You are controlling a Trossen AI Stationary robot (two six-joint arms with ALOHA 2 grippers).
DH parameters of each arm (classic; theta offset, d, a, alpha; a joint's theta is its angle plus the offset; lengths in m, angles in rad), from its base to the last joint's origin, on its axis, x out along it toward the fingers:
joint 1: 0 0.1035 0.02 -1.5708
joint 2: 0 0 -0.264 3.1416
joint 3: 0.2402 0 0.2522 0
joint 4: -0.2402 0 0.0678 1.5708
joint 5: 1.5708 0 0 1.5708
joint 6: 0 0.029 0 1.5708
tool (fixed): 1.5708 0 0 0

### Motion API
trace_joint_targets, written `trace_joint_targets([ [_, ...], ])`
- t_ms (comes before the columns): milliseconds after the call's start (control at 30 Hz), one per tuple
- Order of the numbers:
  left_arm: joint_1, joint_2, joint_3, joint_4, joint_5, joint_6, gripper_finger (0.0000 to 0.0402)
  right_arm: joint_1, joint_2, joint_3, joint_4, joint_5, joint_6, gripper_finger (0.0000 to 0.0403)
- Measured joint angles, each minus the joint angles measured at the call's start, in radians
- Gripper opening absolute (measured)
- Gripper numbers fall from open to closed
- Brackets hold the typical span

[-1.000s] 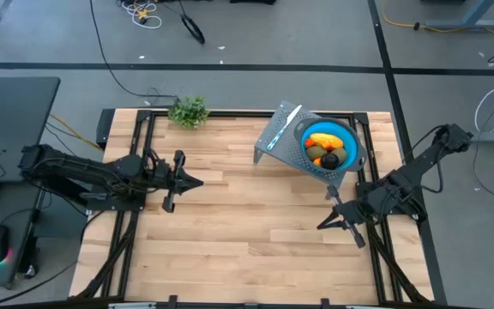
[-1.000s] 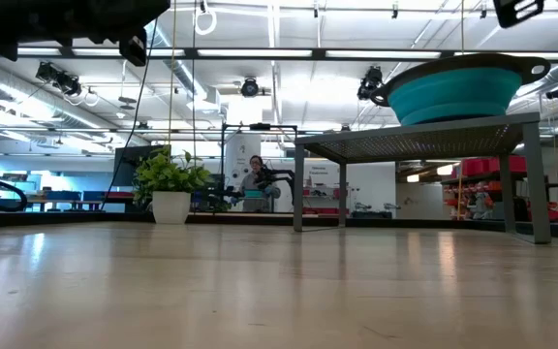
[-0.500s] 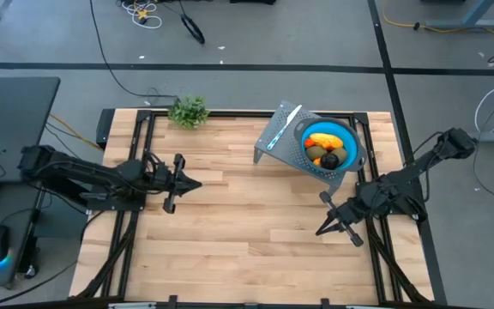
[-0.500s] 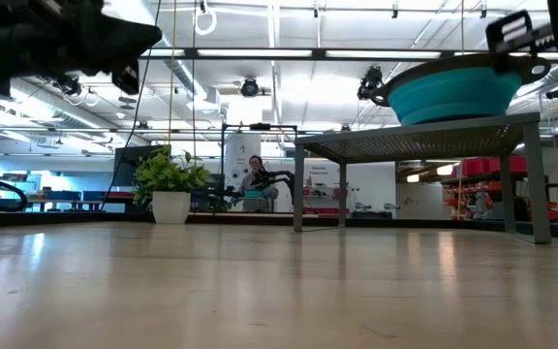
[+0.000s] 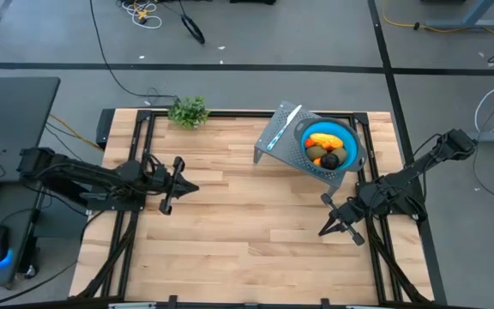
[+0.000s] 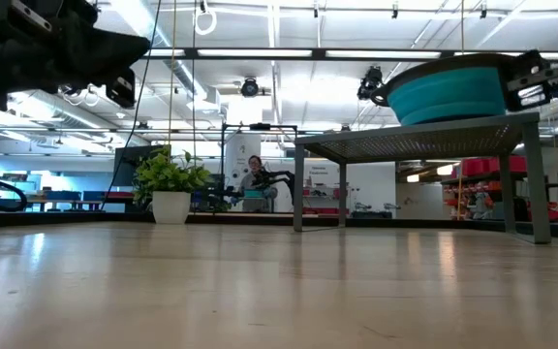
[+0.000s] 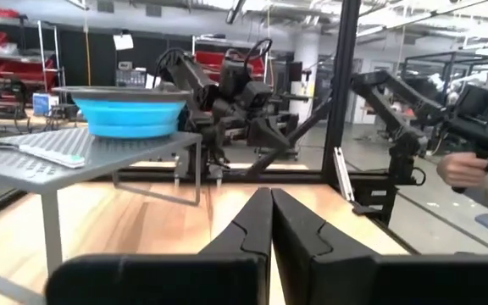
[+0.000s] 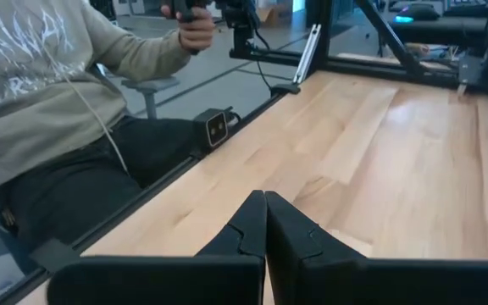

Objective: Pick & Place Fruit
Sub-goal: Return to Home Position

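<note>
The fruit [image 5: 326, 148] lies in a blue bowl [image 5: 350, 137]: a yellow-orange piece, olive-green ovals, a dark ball and small orange bits. The bowl stands on a grey perforated stand [image 5: 274, 137] at the table's far right; the low view shows the bowl [image 6: 458, 89] from the side. My left gripper [image 5: 197, 186] hovers shut over the table's left part, pointing toward the right edge. My right gripper [image 5: 322, 232] hovers shut near the right edge, on the near side of the stand. Both wrist views show the fingers closed on nothing, left [image 7: 271, 199] and right [image 8: 265, 203].
A blue-handled knife [image 5: 283, 124] lies on the stand beside the bowl. A leafy sprig [image 5: 189, 111] sits at the far edge. A seated person [image 8: 49, 102] is beyond the table's near edge, hand [image 7: 460, 169] on a controller. Bare wood lies between the arms.
Both grippers have sunk toward the table while staying shut; in the low view both arms reach lower into the picture. The right gripper has also tipped its fingers further downward. The bowl, the fruit and the stand have kept still.
</note>
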Motion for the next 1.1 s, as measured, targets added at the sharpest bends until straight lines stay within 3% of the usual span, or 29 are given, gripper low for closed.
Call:
trace_joint_targets([
  [133, 0.003, -0.029, 0.0, -0.002, 0.004, 0.003, 0.0006, -0.001, -0.037, -0.035, -0.015, 0.001, 0.02, 0.0003],
  [800, 0.024, -0.399, -0.001, -0.373, 0.004, 0.015, 0.0005, -0.038, -0.305, -0.062, -0.259, -0.001, 0.027, 0.0003],
  [1100, 0.024, -0.494, -0.001, -0.483, -0.067, 0.014, 0.0008, -0.037, -0.343, -0.062, -0.255, -0.095, -0.02, 0.0003],
])
